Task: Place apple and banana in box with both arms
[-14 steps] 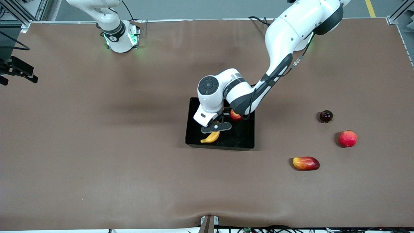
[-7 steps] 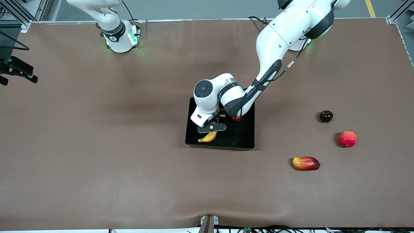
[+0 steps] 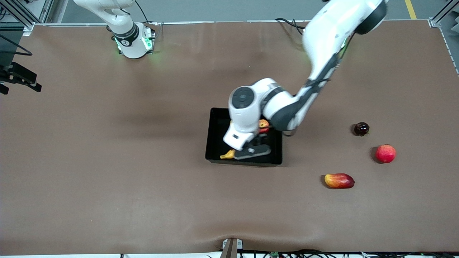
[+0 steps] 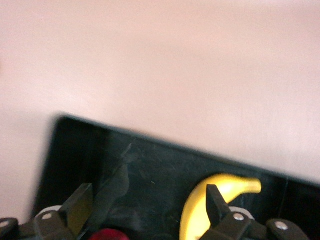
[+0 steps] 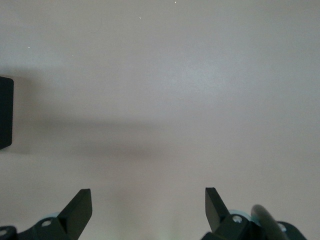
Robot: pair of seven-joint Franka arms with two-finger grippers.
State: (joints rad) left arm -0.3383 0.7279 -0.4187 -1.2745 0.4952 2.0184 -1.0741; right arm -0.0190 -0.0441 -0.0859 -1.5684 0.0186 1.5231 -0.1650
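Note:
The black box (image 3: 215, 123) sits mid-table. The banana (image 3: 227, 155) lies in it by the wall nearest the front camera, mostly hidden under my left hand. It also shows in the left wrist view (image 4: 220, 197) on the box floor (image 4: 150, 160). The apple (image 3: 264, 124) lies in the box, partly hidden by the left arm, and shows as a red patch (image 4: 106, 235). My left gripper (image 3: 252, 150) hangs open and empty over the box (image 4: 148, 197), one finger (image 4: 214, 199) in front of the banana. My right gripper (image 5: 148, 200) is open and empty over bare table and shows at the left edge of the front view.
Toward the left arm's end of the table lie a small dark red fruit (image 3: 361, 128), a red-pink round fruit (image 3: 385, 153) and a red-yellow mango-like fruit (image 3: 339, 180). My black right gripper juts in at the right arm's end. A dark object (image 5: 5, 112) sits at the right wrist view's edge.
My left arm has swung, and its open gripper has shifted over the box toward the left arm's end, now covering most of the banana. The fruits outside the box have not moved.

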